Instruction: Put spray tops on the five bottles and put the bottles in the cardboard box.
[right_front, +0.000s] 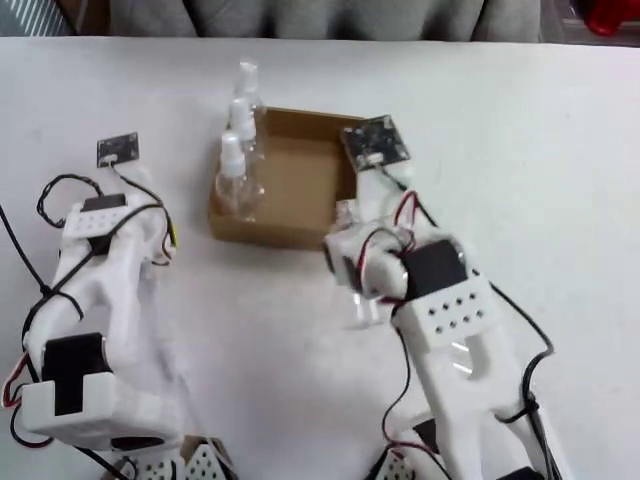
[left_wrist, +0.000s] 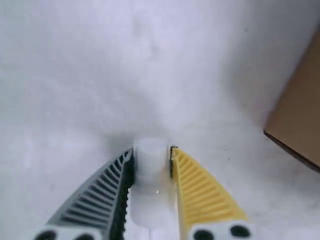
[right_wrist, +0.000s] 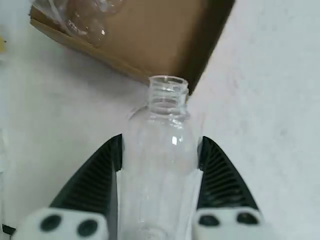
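My right gripper (right_wrist: 160, 146) is shut on a clear bottle (right_wrist: 161, 122) with a bare threaded neck (right_wrist: 168, 89). It holds the bottle just off the near right corner of the cardboard box (right_front: 280, 232), where the bottle (right_front: 358, 303) shows faintly in the high view. Three capped bottles (right_front: 238, 180) stand along the box's left side. My left gripper (left_wrist: 150, 155) is shut on a white spray top (left_wrist: 149, 172) low over the table, left of the box (left_wrist: 300, 120). In the high view the left gripper (right_front: 166, 244) is about a box-width from the right one.
A small dark board (right_front: 118, 150) is mounted on the left arm's wrist, and another (right_front: 375, 142) on the right arm's wrist. Black and red cables (right_front: 60, 190) loop around both arms. White table stretches between the arms and to the right.
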